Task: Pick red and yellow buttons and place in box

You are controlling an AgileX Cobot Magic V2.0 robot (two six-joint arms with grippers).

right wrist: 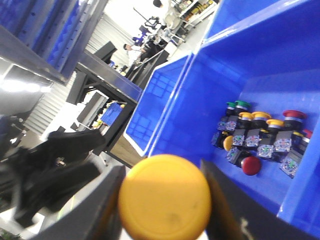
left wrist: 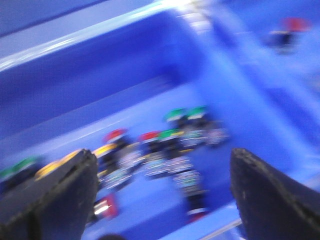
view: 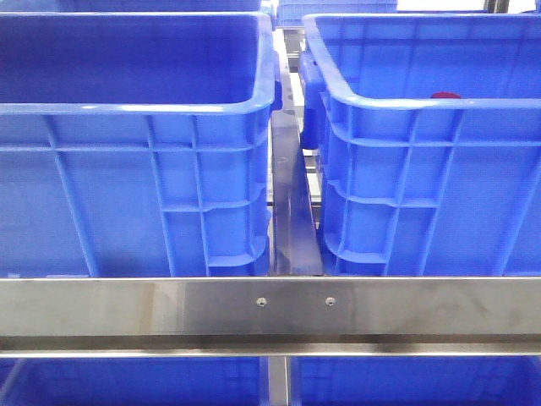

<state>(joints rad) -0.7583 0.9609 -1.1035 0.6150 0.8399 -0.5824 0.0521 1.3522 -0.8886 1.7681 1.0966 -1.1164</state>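
A yellow button (right wrist: 165, 200) fills the jaws of my right gripper (right wrist: 162, 172), which is shut on it, held up outside the crates. My left gripper (left wrist: 161, 156) is open and empty above a pile of red, yellow and green buttons (left wrist: 165, 150) on the floor of the darker crate (view: 135, 169); this view is blurred. The box (view: 423, 169), lighter blue inside, stands at the right in the front view. A red button (view: 445, 95) peeks over its front rim, and the red button (left wrist: 295, 24) also shows in the left wrist view. Neither gripper appears in the front view.
The same pile of buttons (right wrist: 260, 140) lies in the crate corner in the right wrist view. A steel rail (view: 270, 304) runs across in front of both crates, with a narrow gap and a metal bar (view: 292, 203) between them. More blue crates sit below and behind.
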